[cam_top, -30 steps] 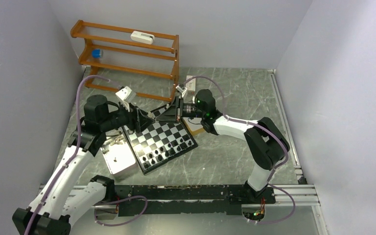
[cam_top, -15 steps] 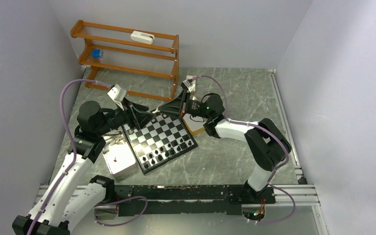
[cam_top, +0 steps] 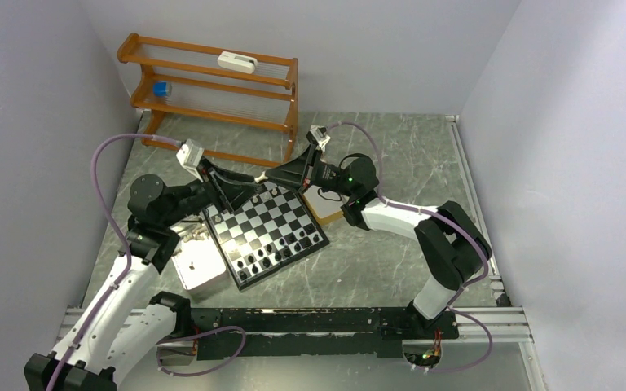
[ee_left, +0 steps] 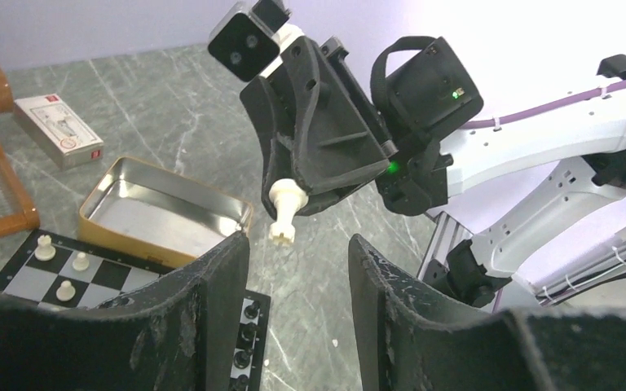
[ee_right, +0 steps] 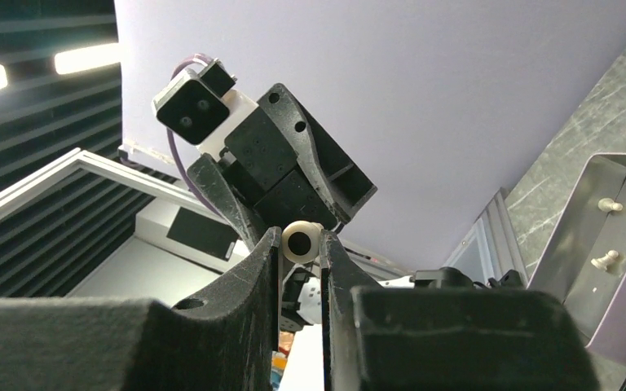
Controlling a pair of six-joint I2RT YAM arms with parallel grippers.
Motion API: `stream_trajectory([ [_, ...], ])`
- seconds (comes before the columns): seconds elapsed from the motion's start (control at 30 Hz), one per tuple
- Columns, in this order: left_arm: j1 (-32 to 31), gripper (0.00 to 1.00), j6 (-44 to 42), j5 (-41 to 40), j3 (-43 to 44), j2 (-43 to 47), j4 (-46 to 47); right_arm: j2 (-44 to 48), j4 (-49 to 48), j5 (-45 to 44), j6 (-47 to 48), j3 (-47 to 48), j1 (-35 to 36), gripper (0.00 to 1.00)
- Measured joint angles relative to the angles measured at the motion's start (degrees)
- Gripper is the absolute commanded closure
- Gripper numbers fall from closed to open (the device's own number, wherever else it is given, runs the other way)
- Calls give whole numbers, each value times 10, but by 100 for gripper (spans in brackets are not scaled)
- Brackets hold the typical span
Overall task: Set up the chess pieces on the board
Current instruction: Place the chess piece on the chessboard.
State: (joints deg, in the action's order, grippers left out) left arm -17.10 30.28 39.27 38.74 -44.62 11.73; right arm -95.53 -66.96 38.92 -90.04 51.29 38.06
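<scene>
The right gripper [ee_right: 301, 254] pinches a cream-white chess piece [ee_left: 283, 213] between its fingers, in the air over the far corner of the board [cam_top: 271, 228]. The left gripper [ee_left: 297, 261] faces the piece with its fingers spread, not touching it. Black pieces [cam_top: 273, 251] fill the board's near rows.

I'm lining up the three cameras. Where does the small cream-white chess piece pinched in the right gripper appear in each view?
Top external: the small cream-white chess piece is a pale speck at the right gripper's tip, above the checkered board's far corner.
Left wrist: centre, poking out below that gripper's fingers.
Right wrist: centre, end-on between its own fingers.
Shared landmark: the black left gripper, open and facing the piece.
</scene>
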Motion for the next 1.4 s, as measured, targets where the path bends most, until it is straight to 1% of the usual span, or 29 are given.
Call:
stream_trajectory([
  [0.1,0,52,13,4,-3,0,22,0,0,-1,-2,0,2,84],
  [0.23,0,53,21,6,-5,0,35,0,1,-2,-2,0,5,84],
  [0.47,0,62,26,6,-17,0,48,0,0,-4,-4,0,10,84],
  [0.63,0,72,26,6,-17,1,47,0,0,-7,-4,0,13,84],
  [0.87,0,90,19,4,-18,4,47,0,-5,-7,-6,1,16,83],
  [0.97,0,94,7,4,-16,4,38,0,-5,-7,-5,1,16,82],
  [1.03,0,95,-4,4,-7,4,23,0,-4,-6,-3,1,16,80],
  [1.07,0,95,-12,4,-3,4,13,0,-4,-6,-1,1,16,77],
  [1.13,0,95,-26,3,5,4,-5,0,-4,-6,2,1,17,69],
  [1.2,0,95,-44,-2,17,4,-32,0,0,-7,5,1,17,58],
  [1.27,0,95,-66,-15,37,3,-71,0,9,-6,12,0,18,46],
  [1.33,0,95,-95,-35,71,-2,-125,0,17,-6,16,-4,17,34],
  [1.37,0,95,-107,-44,88,-6,-149,0,18,-7,19,-10,16,15],
  [1.4,0,95,-125,-59,116,-17,-188,0,18,-7,19,-16,15,2],
])
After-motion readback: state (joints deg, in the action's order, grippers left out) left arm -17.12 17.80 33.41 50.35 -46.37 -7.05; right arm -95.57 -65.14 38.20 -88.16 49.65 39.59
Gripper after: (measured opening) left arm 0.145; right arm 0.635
